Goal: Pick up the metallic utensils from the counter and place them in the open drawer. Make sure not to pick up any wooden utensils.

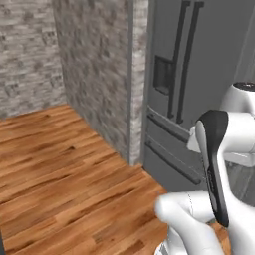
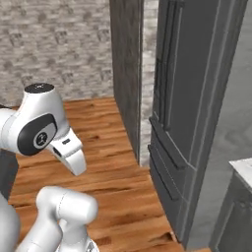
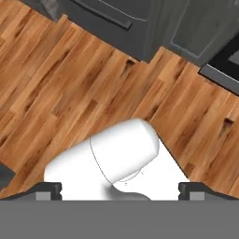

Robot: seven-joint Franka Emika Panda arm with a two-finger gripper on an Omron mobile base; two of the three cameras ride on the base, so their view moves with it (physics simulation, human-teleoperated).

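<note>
We see our gripper [image 3: 119,190] in the hand view with its two dark fingertips [image 3: 46,190] set far apart at the lower edge, spread wide and holding nothing. Beyond the fingertips lies a wood plank floor [image 3: 70,79] in warm orange-brown, with darker grain streaks and a few knots. Farther out past the fingers runs the lower part of a dark grey refrigerator [image 3: 116,23] with a long bar handle on its bottom drawer.

In the right base view we make out a small corner of the counter [image 2: 243,167], a pale slab with faint grey veining sitting on a dark grey cabinet [image 2: 236,216], beside the tall refrigerator. A grey brick wall [image 2: 59,44] stands behind the floor in both base views.
</note>
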